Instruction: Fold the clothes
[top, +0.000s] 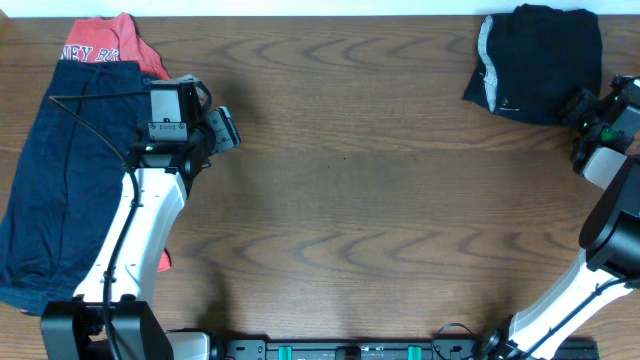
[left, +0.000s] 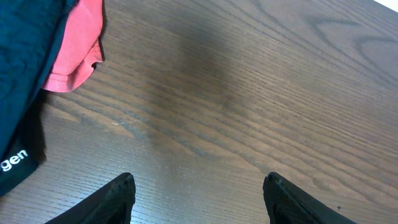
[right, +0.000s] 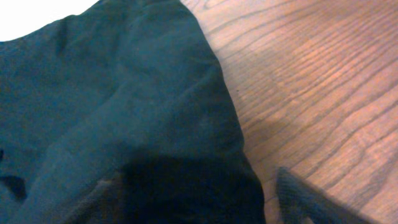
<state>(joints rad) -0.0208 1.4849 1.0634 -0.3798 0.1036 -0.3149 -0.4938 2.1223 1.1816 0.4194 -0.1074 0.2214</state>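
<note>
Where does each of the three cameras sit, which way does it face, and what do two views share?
Overhead: above the table, looking straight down; left gripper and right gripper both show.
Left wrist: at the left gripper, facing bare wood beside navy shorts and coral tee; its open fingers show.
Right wrist: at the right gripper, facing the black garment's edge; its fingers show.
Shared: overhead and right wrist both show the black garment.
</note>
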